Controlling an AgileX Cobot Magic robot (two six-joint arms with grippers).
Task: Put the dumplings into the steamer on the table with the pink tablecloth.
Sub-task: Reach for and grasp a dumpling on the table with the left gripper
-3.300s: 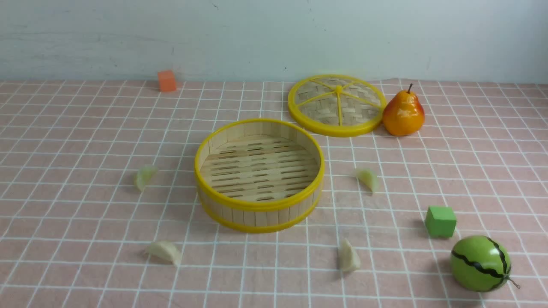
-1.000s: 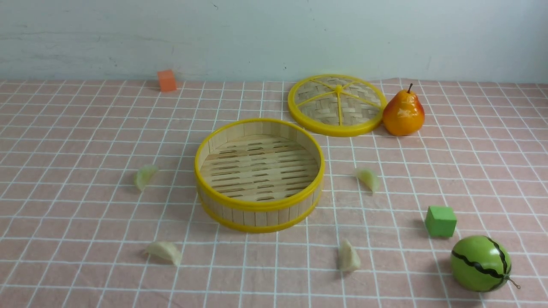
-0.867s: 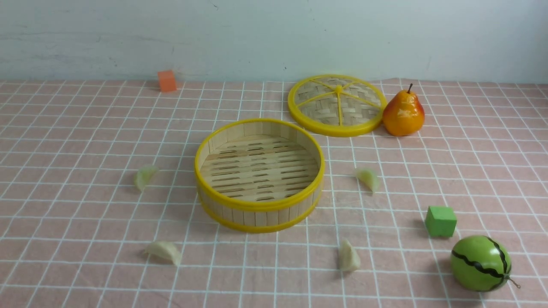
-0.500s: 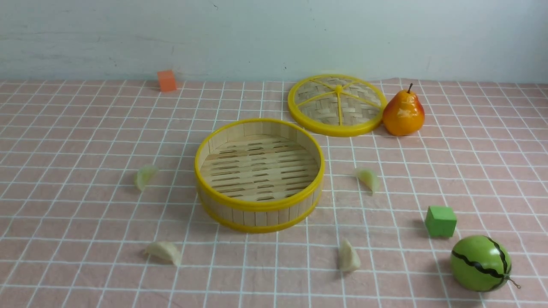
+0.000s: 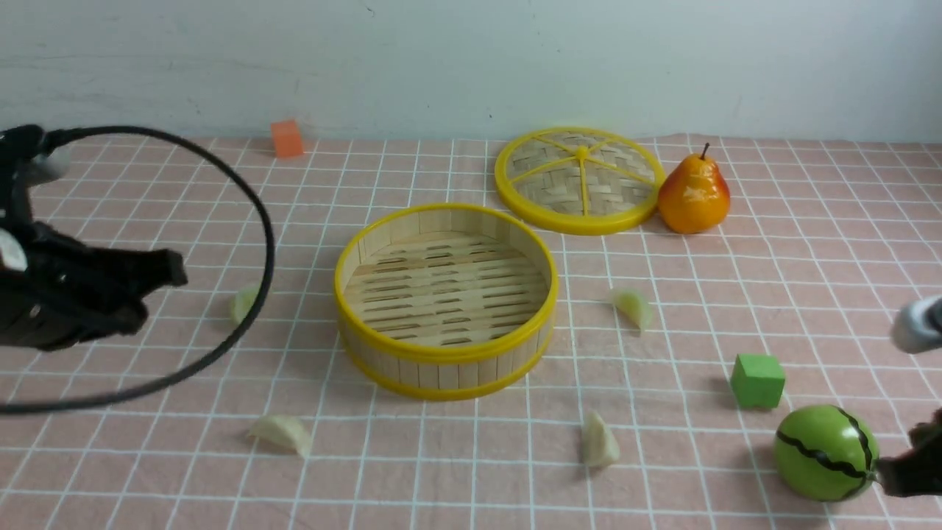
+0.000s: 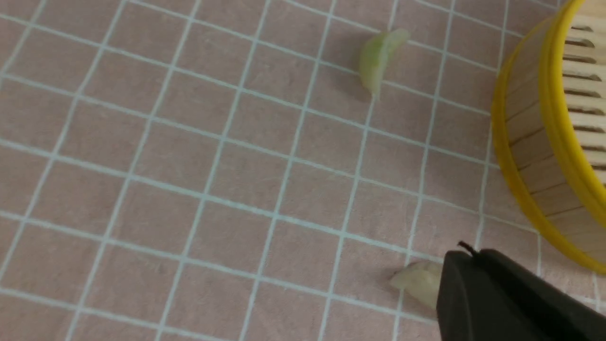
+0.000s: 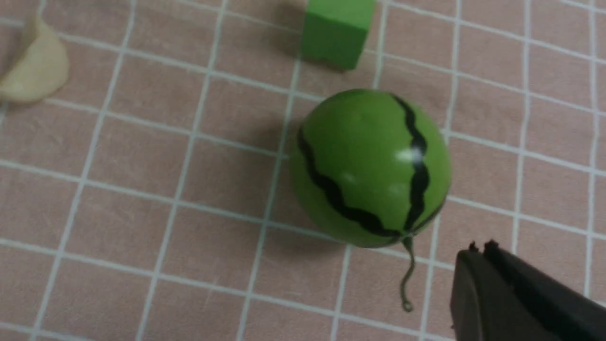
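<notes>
The steamer (image 5: 441, 368) stands empty in the middle of the pink tablecloth (image 5: 471, 478). Four dumplings lie around it: a pale green one (image 5: 241, 303) to its left, a cream one (image 5: 282, 433) at front left, a cream one (image 5: 600, 440) at front right, and a pale green one (image 5: 633, 308) to its right. My left gripper (image 5: 176, 269) is shut and empty, above the cloth left of the steamer. In the left wrist view its tip (image 6: 466, 255) partly hides the cream dumpling (image 6: 416, 282). My right gripper (image 5: 883, 471) is shut and empty beside the watermelon, as the right wrist view (image 7: 480, 251) shows.
A flat woven yellow-rimmed disc (image 5: 578, 180) and a pear (image 5: 694, 195) sit at the back right. A green cube (image 5: 756, 380) and a toy watermelon (image 5: 824, 453) are at the front right. An orange cube (image 5: 286, 138) is at the back left. A black cable (image 5: 261, 235) loops from the left arm.
Both arms have come into the front view: the left from the left edge with its cable loop, the right at the lower right by the watermelon. The objects have not moved.
</notes>
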